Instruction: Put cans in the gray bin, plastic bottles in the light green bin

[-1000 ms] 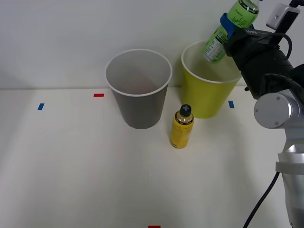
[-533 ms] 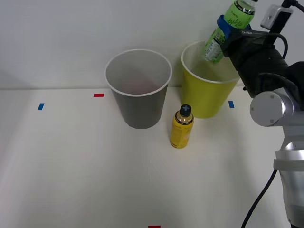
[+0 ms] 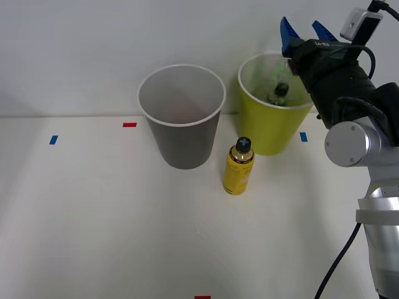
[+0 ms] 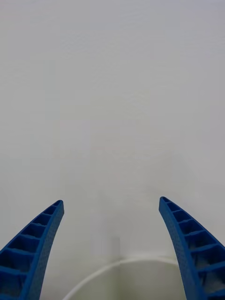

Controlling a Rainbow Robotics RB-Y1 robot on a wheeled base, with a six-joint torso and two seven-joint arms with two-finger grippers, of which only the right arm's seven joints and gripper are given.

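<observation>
Plastic bottle (image 3: 278, 89) inside light green bin (image 3: 269, 128) — gripper (image 3: 305, 31) spread, empty above.

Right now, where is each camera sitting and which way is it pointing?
Front view: above the arms, looking forward and down at the table; the right gripper, open, hangs over the light green bin, plastic bottle inside.
Right wrist view: on the right wrist, facing the wall; blue fingers spread at its corners.
Shared: the gripper and the bin's white rim.
</observation>
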